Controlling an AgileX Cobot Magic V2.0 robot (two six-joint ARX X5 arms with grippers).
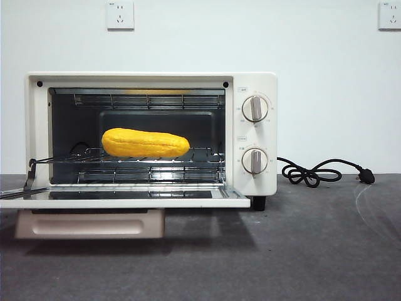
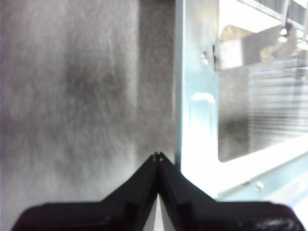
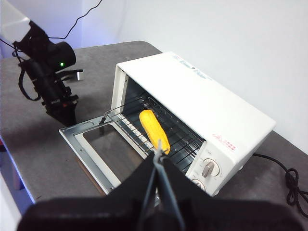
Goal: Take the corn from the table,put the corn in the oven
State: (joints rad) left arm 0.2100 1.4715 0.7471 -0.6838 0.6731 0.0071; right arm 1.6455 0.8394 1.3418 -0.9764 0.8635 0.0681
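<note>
The yellow corn point(image 1: 145, 143) lies lengthwise on the wire rack point(image 1: 207, 157) inside the cream-white oven point(image 1: 156, 78), whose glass door point(image 1: 125, 202) hangs open and flat. The right wrist view shows the corn point(image 3: 154, 129) on the rack from high above the oven point(image 3: 202, 96). My right gripper point(image 3: 159, 154) is shut and holds nothing, well above the oven's front. My left gripper point(image 2: 157, 155) is shut and empty, low over the table just beside the open door's metal edge point(image 2: 192, 96). That left gripper point(image 3: 65, 113) also shows in the right wrist view. Neither gripper appears in the front view.
The dark grey table point(image 1: 301, 251) stretches in front of and to the right of the oven. A coiled black cord point(image 1: 310, 174) with its plug point(image 1: 366, 177) lies at the back right. Two wall sockets point(image 1: 120, 15) sit on the white wall behind.
</note>
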